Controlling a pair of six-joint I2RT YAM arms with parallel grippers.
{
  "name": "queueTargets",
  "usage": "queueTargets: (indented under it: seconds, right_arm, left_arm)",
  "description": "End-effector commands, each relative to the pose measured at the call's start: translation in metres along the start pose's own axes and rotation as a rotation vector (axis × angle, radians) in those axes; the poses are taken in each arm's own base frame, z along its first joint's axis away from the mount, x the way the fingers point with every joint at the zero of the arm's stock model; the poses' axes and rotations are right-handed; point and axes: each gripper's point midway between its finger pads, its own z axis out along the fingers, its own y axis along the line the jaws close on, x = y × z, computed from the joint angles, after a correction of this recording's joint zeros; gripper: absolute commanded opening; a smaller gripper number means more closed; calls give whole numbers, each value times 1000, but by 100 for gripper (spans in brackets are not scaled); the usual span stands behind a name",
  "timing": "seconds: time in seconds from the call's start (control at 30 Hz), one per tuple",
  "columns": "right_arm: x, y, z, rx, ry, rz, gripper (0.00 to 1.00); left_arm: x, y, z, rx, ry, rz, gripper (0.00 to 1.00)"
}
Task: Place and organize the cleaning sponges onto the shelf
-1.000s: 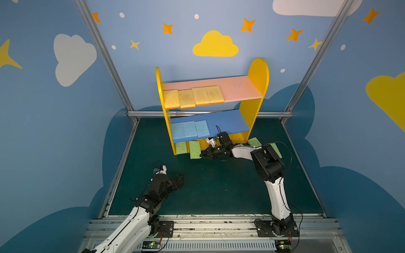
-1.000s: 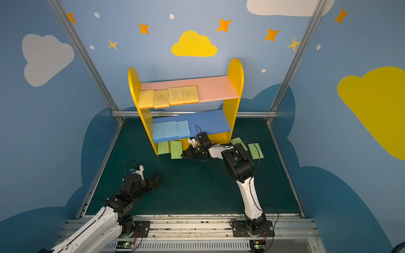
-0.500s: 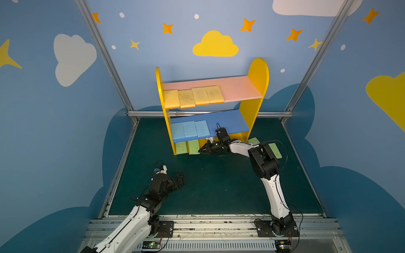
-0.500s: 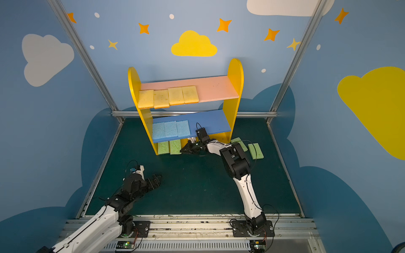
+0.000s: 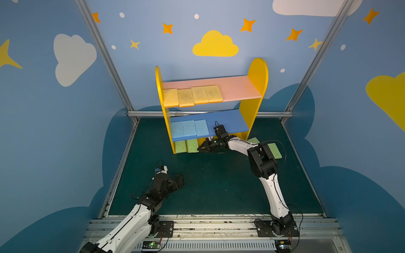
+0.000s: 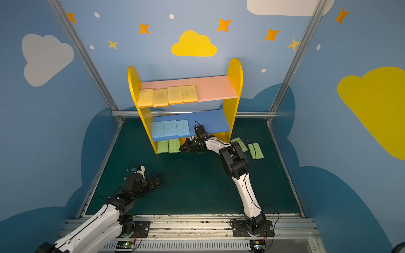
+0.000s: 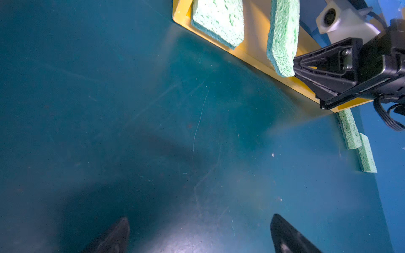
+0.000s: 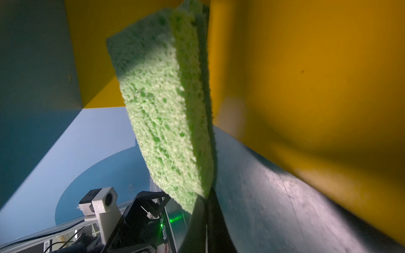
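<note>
Right pincer: jaws pressed almost together. As far as the wrist views show, they pinch the near corner of a green sponge. It reaches in low, just under the blue board.
Held green sponge: at the pincer's tip, tilted, with its near end lifted above the front lip of the shelf's yellow base. Its far end is hidden.
Neighbour green sponge: just beyond the held one, away from the pincer, lying flat on the base.
Loose green sponges: two on the mat behind the pincer's wrist, one partly hidden by the arm and one further out.
Upper rows: blue sponges directly above the pincer, yellow sponges higher on the pink board.
Left pincer: jaws spread wide and holding nothing, well back from the right pincer over bare mat.
Risk, release: the raised end may drop crooked, overlap its neighbour or hang over the lip.
Risk, retreat: the foam could cling to the pads and be dragged back out.
Risk, shelf: the wrist sits close under the blue board, so a lift there could jolt the unit and upset the rows.
Risk, elbow: swinging back could sweep the loose pair.
</note>
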Motion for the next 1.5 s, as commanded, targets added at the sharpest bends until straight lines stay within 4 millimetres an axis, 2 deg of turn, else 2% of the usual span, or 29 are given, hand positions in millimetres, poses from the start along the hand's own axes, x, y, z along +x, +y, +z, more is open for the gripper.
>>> queueTargets:
  seconds: [0.0,0.17,0.47,0.57,0.63,0.7,0.77,0.87,1.0,1.17,1.33,1.47]
  right_arm:
    - [-4,-31,3,14,6,22,16]
    - [-4,-30,3,8,10,24,34]
    - [-1,-24,-1,-8,8,20,41]
    - [4,-18,-5,-18,7,13,43]
    - [9,-15,-8,-25,5,11,44]
    - [15,-14,-12,-28,4,13,45]
    - [21,-12,-16,-31,0,11,45]
    - [32,-11,-23,-27,-7,11,45]
    - [47,-10,-36,-18,-18,24,44]
    - [67,-9,-57,9,-51,54,43]
    - [86,-9,-89,38,-114,78,42]
    - [101,-9,-115,59,-162,89,42]
  left_arm:
    - [-11,-10,-3,25,-23,11,99]
    - [-10,-10,-2,24,-19,14,99]
    - [-13,-18,-3,46,-12,17,99]
    - [-12,-23,0,65,9,24,95]
    - [-10,-27,2,74,29,18,87]
    - [-9,-31,5,90,49,16,65]
    - [-8,-38,8,121,64,29,48]
    - [-9,-48,15,148,85,40,33]
    - [-16,-61,29,160,93,56,6]
    - [-27,-80,57,181,80,42,4]
    - [-36,-100,91,229,28,-18,4]
    - [-47,-108,110,242,-47,-66,4]
